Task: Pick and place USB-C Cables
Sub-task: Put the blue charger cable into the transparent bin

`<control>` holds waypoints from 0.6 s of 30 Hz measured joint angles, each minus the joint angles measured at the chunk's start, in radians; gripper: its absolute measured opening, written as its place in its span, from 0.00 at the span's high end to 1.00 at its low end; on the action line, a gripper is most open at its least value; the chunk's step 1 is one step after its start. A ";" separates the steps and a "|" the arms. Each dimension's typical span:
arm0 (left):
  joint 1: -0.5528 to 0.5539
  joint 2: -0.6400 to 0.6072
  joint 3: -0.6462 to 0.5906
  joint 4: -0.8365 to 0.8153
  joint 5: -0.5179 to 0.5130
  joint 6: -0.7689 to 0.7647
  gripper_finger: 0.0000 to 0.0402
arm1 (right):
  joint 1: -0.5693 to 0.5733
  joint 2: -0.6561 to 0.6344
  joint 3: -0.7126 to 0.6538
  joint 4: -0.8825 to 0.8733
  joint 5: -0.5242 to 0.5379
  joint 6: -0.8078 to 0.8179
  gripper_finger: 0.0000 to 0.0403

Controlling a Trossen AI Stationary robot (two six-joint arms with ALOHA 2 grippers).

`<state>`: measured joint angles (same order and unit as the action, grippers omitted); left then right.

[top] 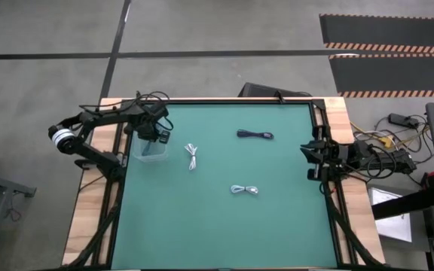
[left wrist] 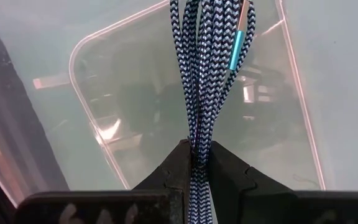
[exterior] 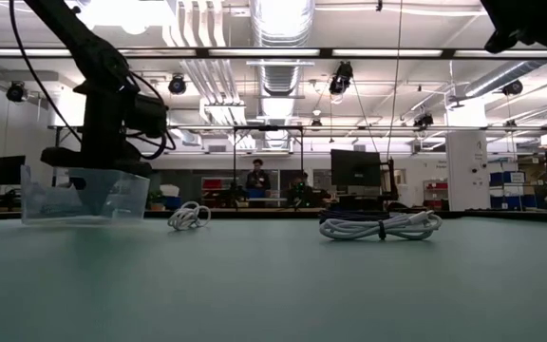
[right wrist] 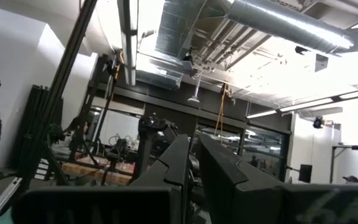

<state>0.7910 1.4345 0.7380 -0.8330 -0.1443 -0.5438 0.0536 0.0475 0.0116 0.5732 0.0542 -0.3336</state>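
Fingers of the left gripper (left wrist: 197, 163) are closed on the navy-and-white cable (left wrist: 207, 74), whose braided bundle hangs with its long axis pointing straight into the clear container (left wrist: 104, 93) directly beneath it, so I judge the coming move needs only a release, or a short lowering first. Beside this container on the green tabletop (top: 224, 218) lie the white cable (top: 192, 156) nearest, the pale silvery-blue cable (top: 244, 190) farther off, and the black cable (top: 255, 135) farthest from it. Far from the container, the right gripper (right wrist: 191, 163) waits at the opposite tabletop edge with its fingers nearly closed on nothing.
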 joint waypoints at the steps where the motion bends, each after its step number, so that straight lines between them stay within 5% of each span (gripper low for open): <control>1: 0.000 0.000 0.000 0.001 -0.002 0.000 0.94 | 0.000 0.000 0.000 -0.001 0.000 0.000 0.93; 18: 0.001 -0.016 -0.002 0.002 -0.001 0.001 0.94 | 0.000 0.000 0.000 -0.015 0.001 -0.008 0.93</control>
<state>0.7918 1.4181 0.7364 -0.8307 -0.1451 -0.5430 0.0536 0.0475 0.0116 0.5583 0.0551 -0.3420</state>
